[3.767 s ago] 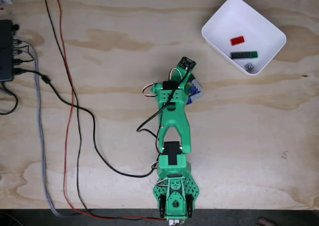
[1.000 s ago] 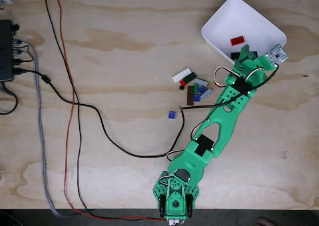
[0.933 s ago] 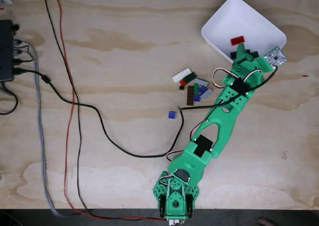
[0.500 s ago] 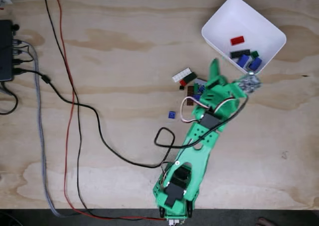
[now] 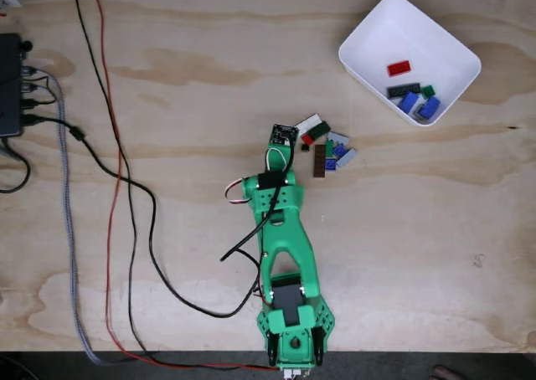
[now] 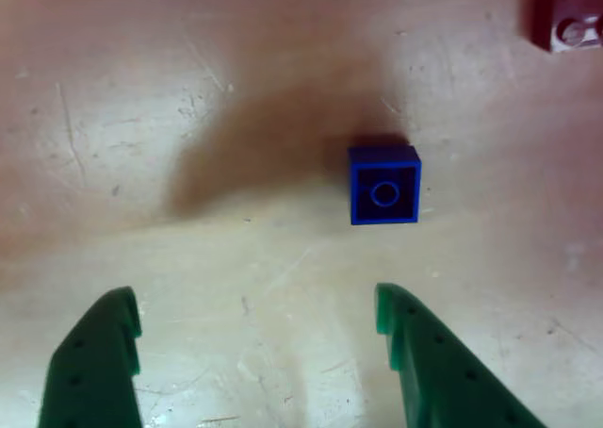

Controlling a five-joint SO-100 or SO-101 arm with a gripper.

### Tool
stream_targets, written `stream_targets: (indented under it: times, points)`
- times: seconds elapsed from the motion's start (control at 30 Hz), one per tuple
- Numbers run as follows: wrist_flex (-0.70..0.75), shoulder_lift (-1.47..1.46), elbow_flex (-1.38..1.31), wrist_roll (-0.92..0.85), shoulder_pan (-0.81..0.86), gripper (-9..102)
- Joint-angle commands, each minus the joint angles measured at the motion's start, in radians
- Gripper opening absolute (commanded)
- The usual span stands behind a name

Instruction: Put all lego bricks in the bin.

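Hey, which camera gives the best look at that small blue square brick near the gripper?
The other view: the small blue brick lies unobstructed on the wood, just beyond the open gripper. In the fixed view the arm covers it.

- Plywood table (image 5: 184,70), pale, with darker stains.
- Black box (image 5: 8,85), left edge of the fixed view.
- Red, black and grey braided cables (image 5: 69,229) across the left side.

6 lego bricks (image 5: 414,98) lie in the bin (image 5: 373,33).
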Motion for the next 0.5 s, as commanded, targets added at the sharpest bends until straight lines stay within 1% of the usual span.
stream_targets:
  times: [0.0, 0.2, 0.3, 0.37, 0.47]
  points:
    - [0.008, 0.003, -0.063, -0.110, 0.109, 29]
    - [-0.041, -0.005, -0.035, -0.230, 0.213, 27]
    - [-0.133, 0.014, 0.006, -0.282, 0.275, 27]
    - [-0.175, 0.017, 0.021, -0.281, 0.281, 27]
    - [-0.181, 0.017, 0.038, -0.258, 0.247, 27]
